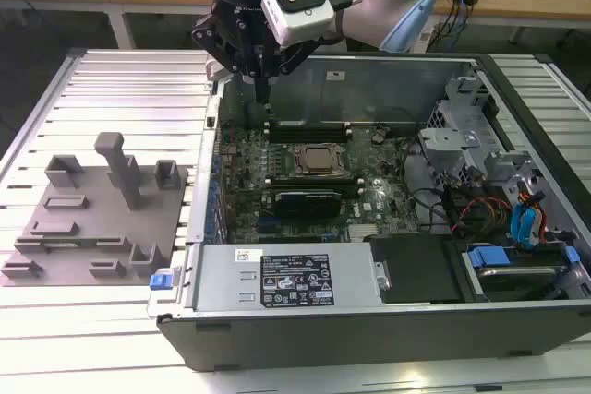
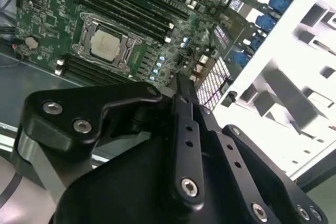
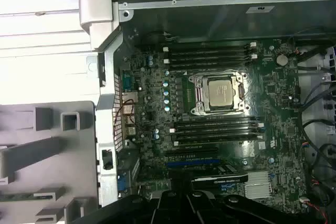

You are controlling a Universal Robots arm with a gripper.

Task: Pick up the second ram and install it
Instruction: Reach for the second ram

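second ram (image 3: pixel 210 57) is seemingly sitting in the grey holder tray beside the case; i am seeing the gripper (image 1: pixel 262 89) hovering clenched, empty.

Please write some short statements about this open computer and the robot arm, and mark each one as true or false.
1. The computer case is open, and the motherboard is in sight. True.
2. The grey holder tray lies inside the case. False: it lies on the table beside the case, at the exterior view's left.
3. The gripper hangs over the tray. False: it hangs over the case, near the motherboard's far side in the exterior view.
4. The processor sits between two groups of memory slots. True.
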